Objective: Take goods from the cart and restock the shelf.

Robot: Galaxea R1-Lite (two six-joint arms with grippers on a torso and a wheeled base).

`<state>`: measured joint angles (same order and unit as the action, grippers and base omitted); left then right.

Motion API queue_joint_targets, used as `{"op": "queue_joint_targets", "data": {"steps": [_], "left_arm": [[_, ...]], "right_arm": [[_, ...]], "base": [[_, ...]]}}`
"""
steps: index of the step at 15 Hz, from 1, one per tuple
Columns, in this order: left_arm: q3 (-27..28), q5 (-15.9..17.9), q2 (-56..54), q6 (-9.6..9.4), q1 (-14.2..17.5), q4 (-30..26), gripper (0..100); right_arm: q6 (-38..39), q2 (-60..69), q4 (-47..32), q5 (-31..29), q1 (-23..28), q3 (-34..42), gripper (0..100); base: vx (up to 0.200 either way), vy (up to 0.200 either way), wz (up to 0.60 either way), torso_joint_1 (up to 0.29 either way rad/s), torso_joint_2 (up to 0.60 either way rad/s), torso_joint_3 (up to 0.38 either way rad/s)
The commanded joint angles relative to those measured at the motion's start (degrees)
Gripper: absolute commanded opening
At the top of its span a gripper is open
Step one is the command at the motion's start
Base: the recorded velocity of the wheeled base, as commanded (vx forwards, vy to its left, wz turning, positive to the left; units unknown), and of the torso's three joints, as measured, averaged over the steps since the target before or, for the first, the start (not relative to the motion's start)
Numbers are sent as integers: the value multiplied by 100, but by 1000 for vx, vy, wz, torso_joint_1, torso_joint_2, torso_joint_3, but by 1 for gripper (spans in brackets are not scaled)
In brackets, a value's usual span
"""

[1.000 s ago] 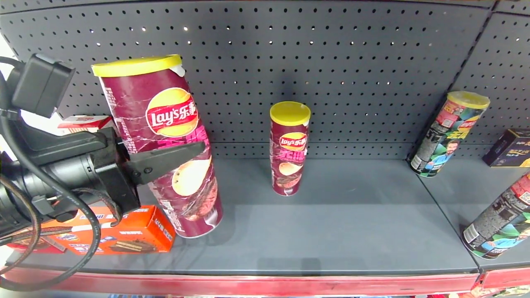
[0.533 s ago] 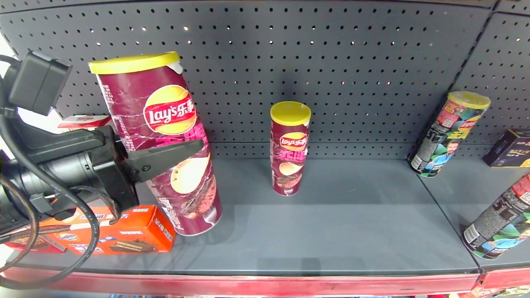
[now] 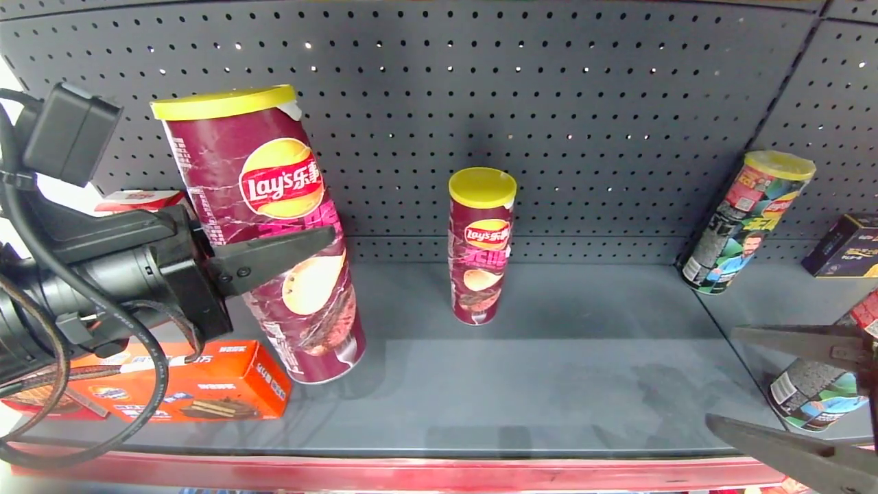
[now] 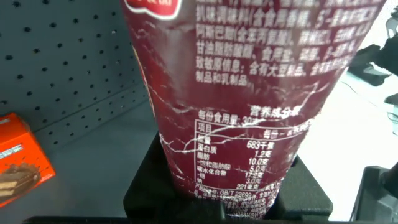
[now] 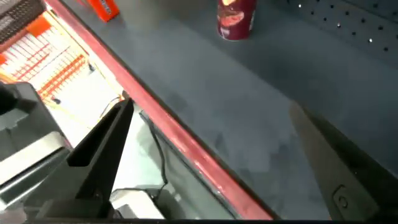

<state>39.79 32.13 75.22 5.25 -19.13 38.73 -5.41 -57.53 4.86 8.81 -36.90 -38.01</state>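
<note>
Maroon cans [image 3: 264,158] [image 3: 479,274], two, one clasped by left gripper [image 3: 302,240]; black cans [image 3: 744,219] [image 3: 809,392], two; right gripper [image 3: 724,377] agape

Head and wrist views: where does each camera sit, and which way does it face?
Head view: on the robot's head, facing forward and down at the grey metal shelf; left jaws grip the large maroon cylindrical can with yellow lid, right jaws open.
Left wrist view: on the left wrist, facing that can's printed side past its jaws.
Right wrist view: on the right wrist, facing the shelf's red front edge between open jaws.
Shared by head and right wrist: the small maroon yellow-lidded can.
</note>
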Motion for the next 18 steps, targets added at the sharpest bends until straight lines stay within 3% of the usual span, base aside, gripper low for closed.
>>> {"op": "queue_joint_targets", "data": {"steps": [1,3,6,9,13,17,18], "left_arm": [[-15,3,11,2,5,3,0],[-33,3,11,2,5,3,0],[-94,3,-33,2,5,-23,0],[-103,3,-42,2,5,-32,0],[-103,12,-33,2,5,-32,0],[-94,39,-16,2,-12,-32,0],[-94,39,-7,2,-12,-32,0]], "right_arm": [[40,-813,252,-90,-177,-242,100],[172,-1279,885,-99,-195,-312,100],[207,-2017,1087,-451,-36,-655,100],[102,-2992,1957,-275,333,-1481,100],[-654,-3678,2300,1333,719,-2316,100],[-1120,-4038,2335,3311,1176,-2597,100],[-1181,-4082,2344,3496,1212,-2633,100]], "base": [[0,0,0,0,0,0],[0,0,0,0,0,0],[0,0,0,0,0,0],[0,0,0,0,0,0],[0,0,0,0,0,0],[0,0,0,0,0,0],[0,0,0,0,0,0]]}}
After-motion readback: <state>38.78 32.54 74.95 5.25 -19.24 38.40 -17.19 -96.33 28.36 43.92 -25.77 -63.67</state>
